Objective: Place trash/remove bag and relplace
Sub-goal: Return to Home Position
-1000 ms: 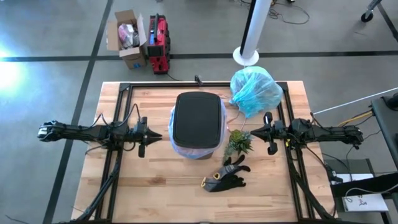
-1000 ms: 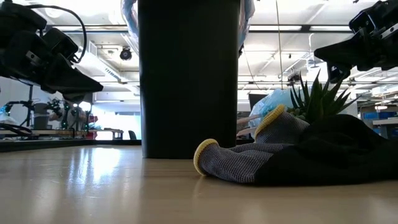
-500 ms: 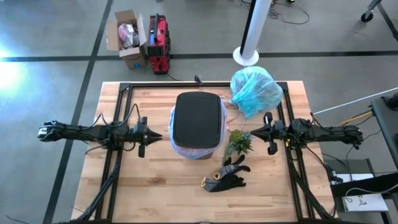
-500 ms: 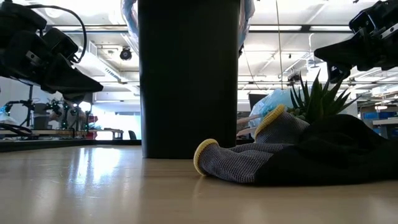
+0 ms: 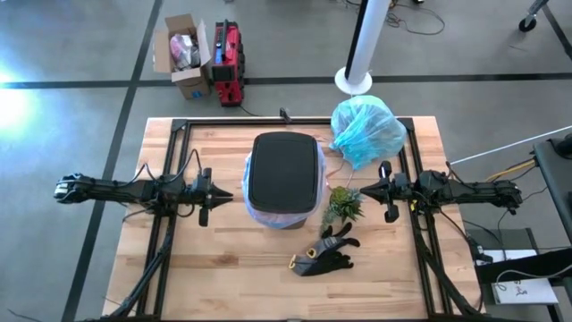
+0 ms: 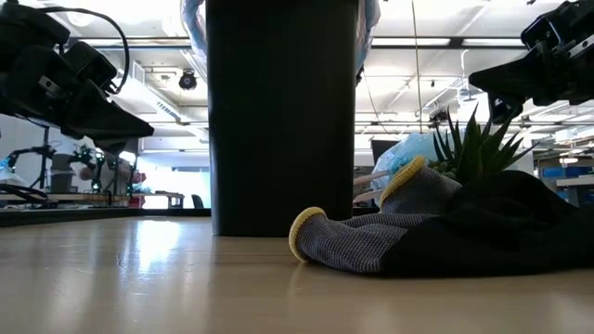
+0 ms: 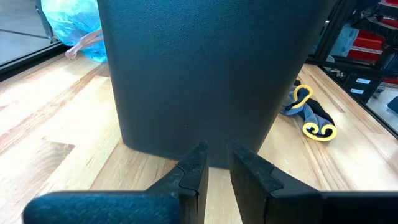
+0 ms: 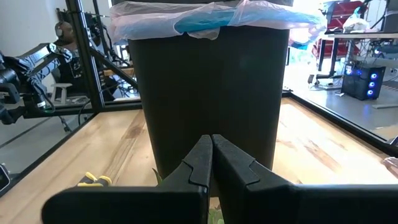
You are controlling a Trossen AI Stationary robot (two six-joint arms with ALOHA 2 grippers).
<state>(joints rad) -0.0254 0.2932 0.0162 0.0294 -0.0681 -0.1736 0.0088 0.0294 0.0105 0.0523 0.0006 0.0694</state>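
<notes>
- My left gripper (image 5: 223,195) hangs over the bench (image 5: 179,268) at the lidded black bin's (image 5: 283,174) 9 o'clock. Its fingers are narrowly parted and hold nothing.
- My right gripper (image 5: 365,190) hangs at the bin's 3 o'clock, pressed together and empty, with the plant tuft (image 5: 344,204) just beside its tip.
- Both grippers point straight at the bin and are apart from it, so I judge that pulling home means backing out along that 9-to-3 line.
- The knotted teal bag (image 5: 366,131) sits at the bin's 2 o'clock, near the bench's far edge. It lies at 12 o'clock from my right gripper, which is the nearer arm.
- A pale liner (image 8: 211,15) is folded over the bin's rim.
</notes>
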